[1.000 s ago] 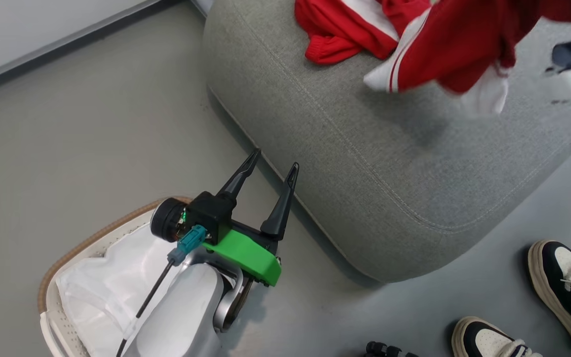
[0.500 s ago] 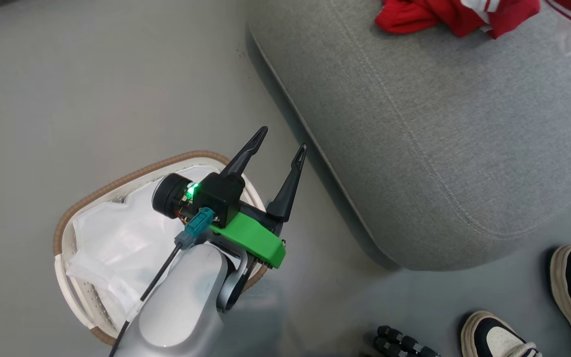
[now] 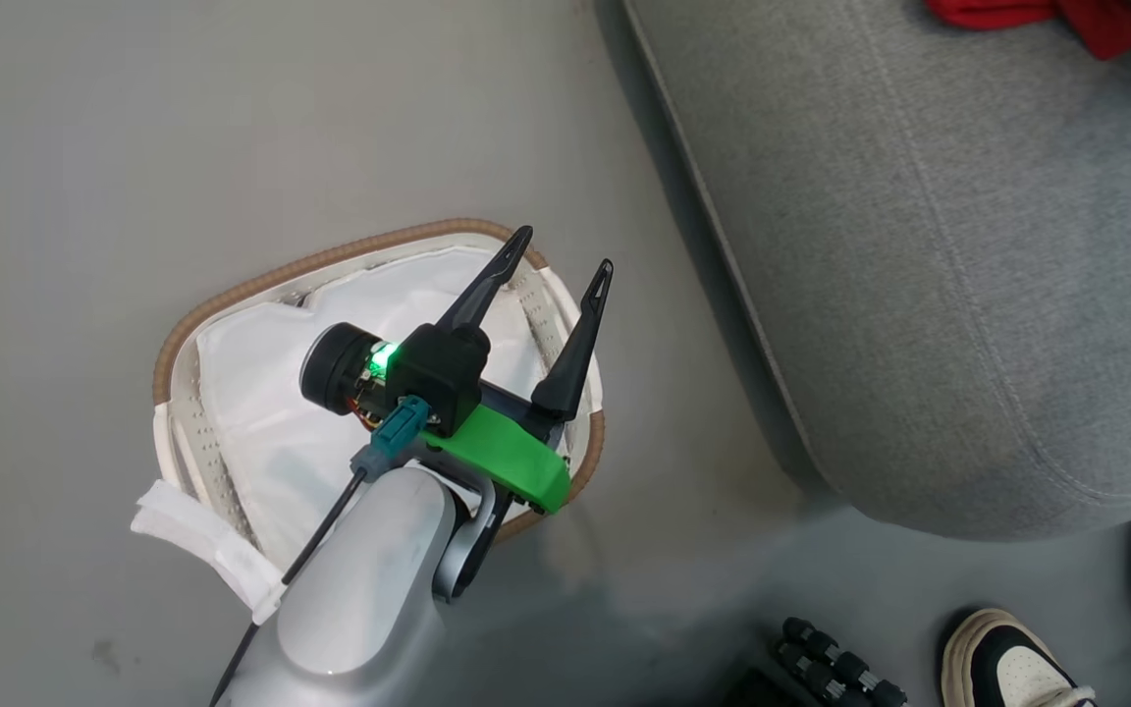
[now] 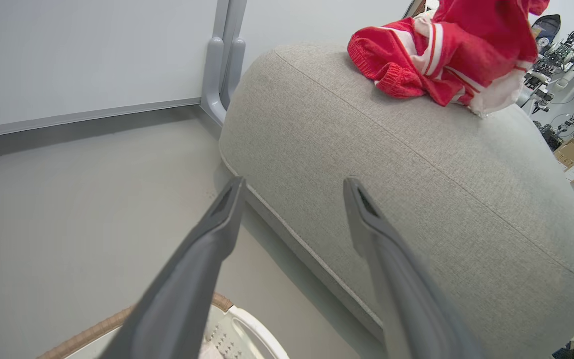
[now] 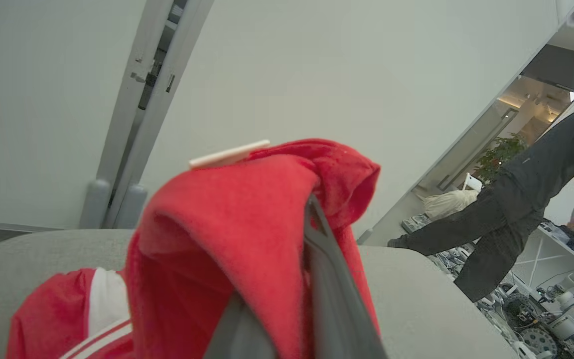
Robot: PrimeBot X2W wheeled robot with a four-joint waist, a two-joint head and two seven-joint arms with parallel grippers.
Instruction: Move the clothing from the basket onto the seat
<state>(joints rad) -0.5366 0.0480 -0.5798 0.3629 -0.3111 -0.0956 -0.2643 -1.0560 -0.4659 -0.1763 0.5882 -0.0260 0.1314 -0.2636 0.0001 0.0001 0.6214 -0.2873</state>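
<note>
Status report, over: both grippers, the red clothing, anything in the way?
Left gripper open, empty, above the basket. Right gripper shut on the clothing, lower part resting on the seat. Person's shoes on floor beside the seat.

The red, white-striped clothing [image 4: 416,60] lies bunched on the grey seat [image 3: 919,295] — one fold raised above it. The white, brown-rimmed basket [image 3: 350,252] stands upright near the seat's rounded edge — not touching.
</note>
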